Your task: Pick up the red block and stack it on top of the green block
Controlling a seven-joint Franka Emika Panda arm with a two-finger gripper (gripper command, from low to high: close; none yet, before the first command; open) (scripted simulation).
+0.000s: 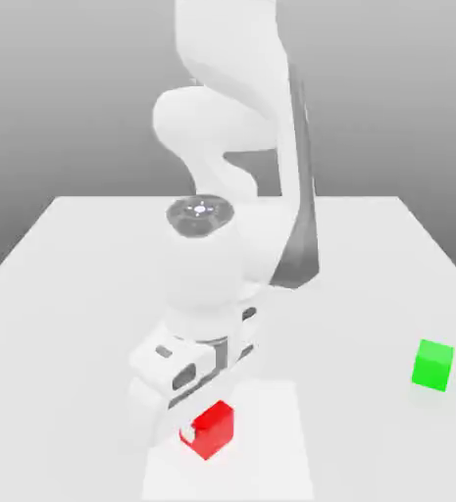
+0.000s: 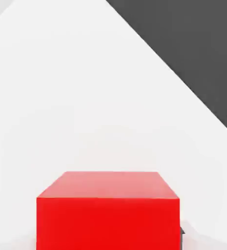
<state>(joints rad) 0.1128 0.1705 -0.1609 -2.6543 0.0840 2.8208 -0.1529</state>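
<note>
The red block (image 1: 212, 429) sits low over the white table near its front edge, under the arm's hand. My gripper (image 1: 204, 428) is down around it and shut on it, and one white fingertip (image 1: 185, 432) presses the side of the block towards the exterior view's left. The hand view has the red block (image 2: 108, 215) very close, with a dark pad (image 2: 181, 231) against one of its edges. The green block (image 1: 432, 364) stands alone on the table, far off to the exterior view's right and a little further back.
The white table (image 1: 75, 255) runs wide around both blocks, and bare surface lies between them. The arm's bulky white links (image 1: 231, 147) rise above and behind the red block. Beyond the table's edge lies dark floor (image 2: 193, 49).
</note>
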